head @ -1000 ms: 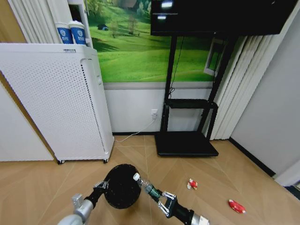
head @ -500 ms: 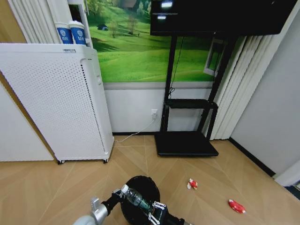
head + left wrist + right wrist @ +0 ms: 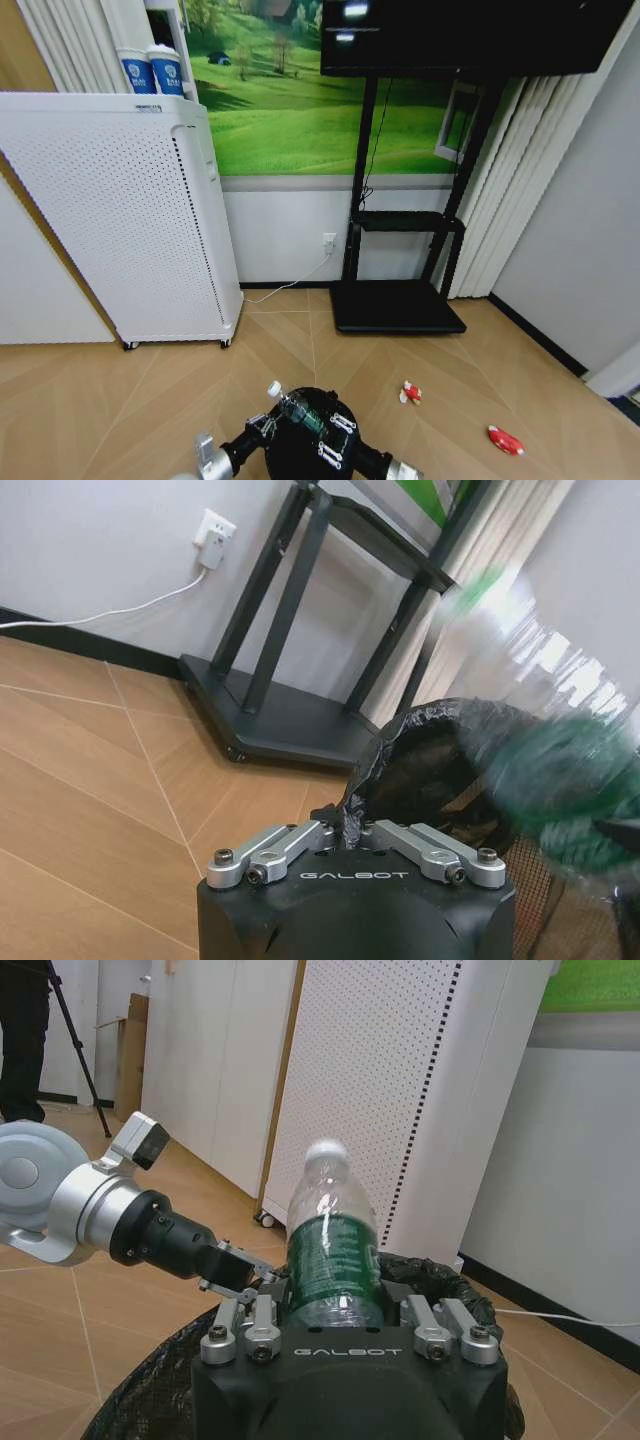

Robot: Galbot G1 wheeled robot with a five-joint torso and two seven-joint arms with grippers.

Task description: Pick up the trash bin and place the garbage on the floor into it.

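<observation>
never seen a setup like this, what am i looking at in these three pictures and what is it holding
It is a wheeled robot with two arms, each ending in a claw. The wide picture comes from a camera on its head, looking down at a wooden floor. The other two come from cameras on its wrists.

The left claw is shut on the rim of a black mesh trash bin, holding it up. The right claw is opening to let go of a clear plastic bottle with a green label, held over the bin's mouth.

Two red bits of litter lie on the floor to the robot's right: a crumpled wrapper and a small scrap. The tall white perforated box is standing against the wall.
</observation>
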